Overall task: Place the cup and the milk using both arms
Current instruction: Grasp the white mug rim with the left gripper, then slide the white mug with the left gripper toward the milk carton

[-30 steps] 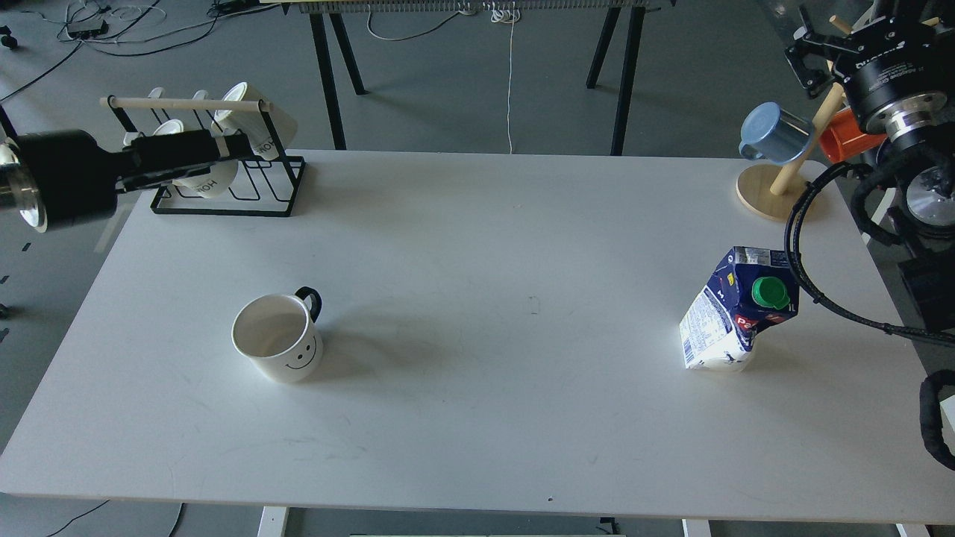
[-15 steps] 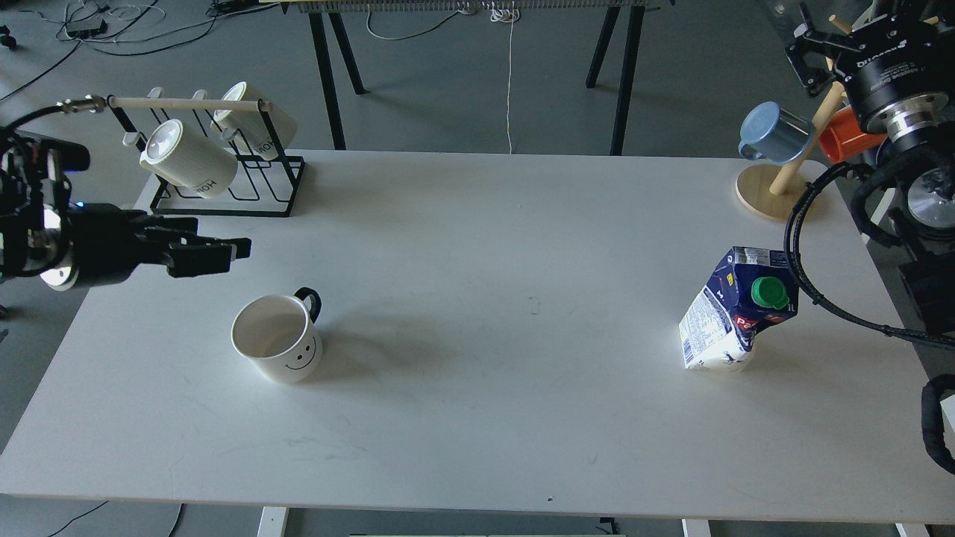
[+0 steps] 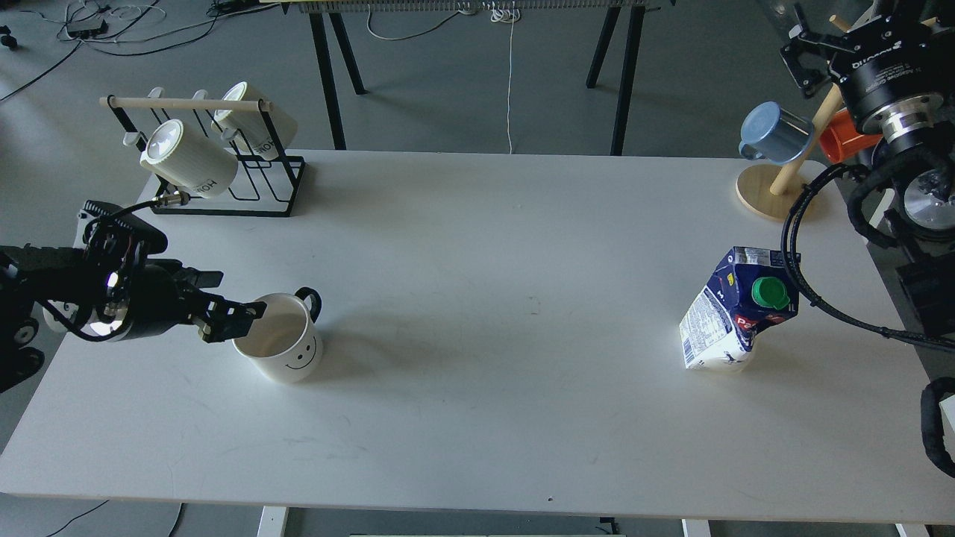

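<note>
A white cup [image 3: 287, 350] with a smiley face and a black handle stands upright on the left of the white table [image 3: 485, 246]. My left gripper [image 3: 240, 319] comes in from the left and is at the cup's left rim, fingers apart, one finger over the rim's edge. A blue and white milk carton [image 3: 735, 313] with a green cap stands dented and upright on the right. My right gripper [image 3: 802, 52] is high at the far right, well behind the carton, dark and small, so its fingers cannot be told apart.
A black wire rack [image 3: 246, 186] with white mugs stands at the back left. A wooden mug tree [image 3: 780, 179] with a blue mug [image 3: 776, 134] and an orange mug [image 3: 843, 138] stands at the back right. A black cable [image 3: 791, 253] loops beside the carton.
My left arm has swung down from the wire rack to the table, and its gripper has reached the cup's left rim. The right arm has barely moved. Cup and carton have not moved.
</note>
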